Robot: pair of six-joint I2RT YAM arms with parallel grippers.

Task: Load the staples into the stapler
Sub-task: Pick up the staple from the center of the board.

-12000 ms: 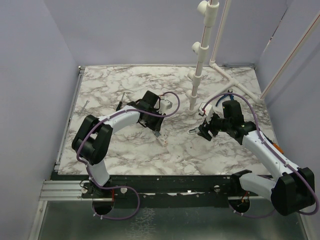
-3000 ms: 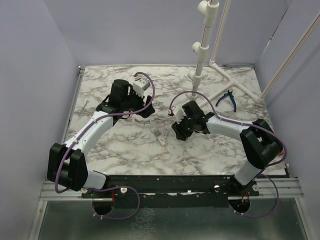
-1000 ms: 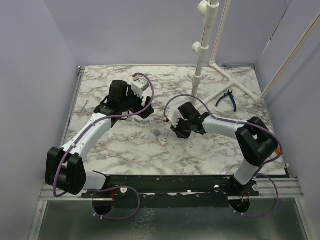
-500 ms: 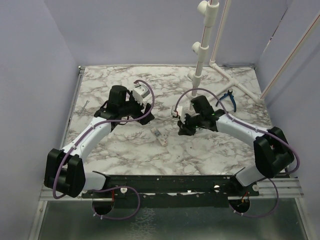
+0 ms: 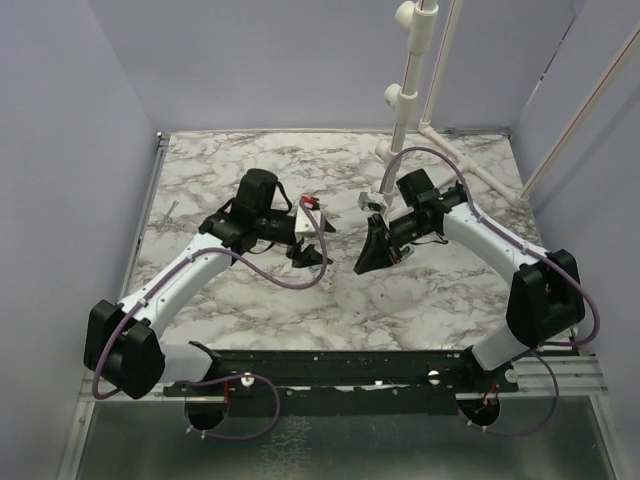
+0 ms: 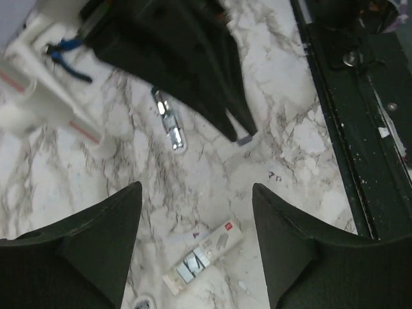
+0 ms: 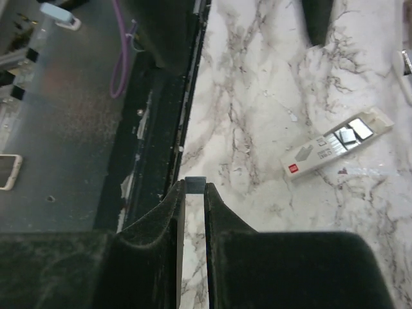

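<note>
Right fingers [image 7: 168,219], nearly closed, pinch the staples [image 7: 195,185]; left fingers [image 6: 96,238] gape empty over the box [image 6: 203,253]. Probably light and brittle: grip its sides.

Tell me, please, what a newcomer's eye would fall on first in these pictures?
The two black grippers face each other above the marble table: the right gripper pinches a short grey strip of staples, and the left gripper points at it with its jaws wide open. On the table below them lie a white oblong box with silvery pieces showing inside and, farther off, the small shiny stapler.
</note>
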